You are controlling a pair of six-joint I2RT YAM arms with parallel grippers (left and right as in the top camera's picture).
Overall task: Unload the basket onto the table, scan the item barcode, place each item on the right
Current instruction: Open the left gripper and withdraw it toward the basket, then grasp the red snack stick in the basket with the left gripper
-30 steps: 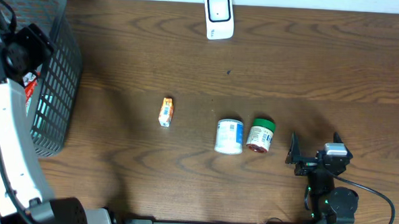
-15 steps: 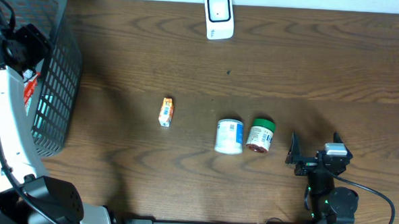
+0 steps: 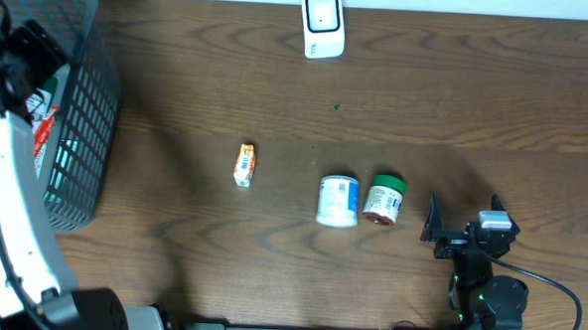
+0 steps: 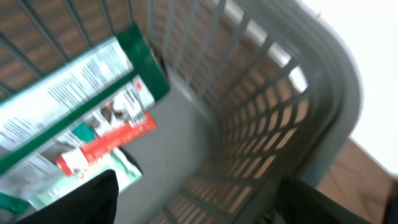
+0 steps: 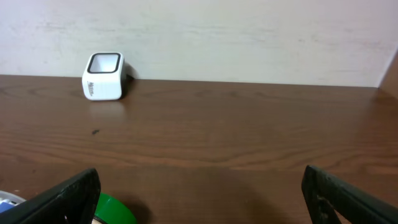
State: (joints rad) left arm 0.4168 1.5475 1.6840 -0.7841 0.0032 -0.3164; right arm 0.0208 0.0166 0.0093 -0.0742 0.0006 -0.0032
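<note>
Your left gripper (image 4: 205,208) over basket (image 4: 292,87), jaws apart, empty; your right gripper (image 5: 199,202) low, jaws wide apart, facing scanner (image 5: 104,76)

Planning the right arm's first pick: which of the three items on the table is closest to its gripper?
The green-lidded jar; the white tub beside it and the orange carton lie farther away.

White scanner (image 3: 322,25) upright, small orange carton (image 3: 244,165) lying flat

Table (image 3: 495,104): dark wood, visible grain, smooth, slight sheen.
Basket (image 4: 323,68) around left jaws: grey matt plastic lattice.
Boxes (image 4: 68,93) inside: glossy printed card.
Scanner (image 5: 104,76) beyond right jaws: smooth white plastic.
</note>
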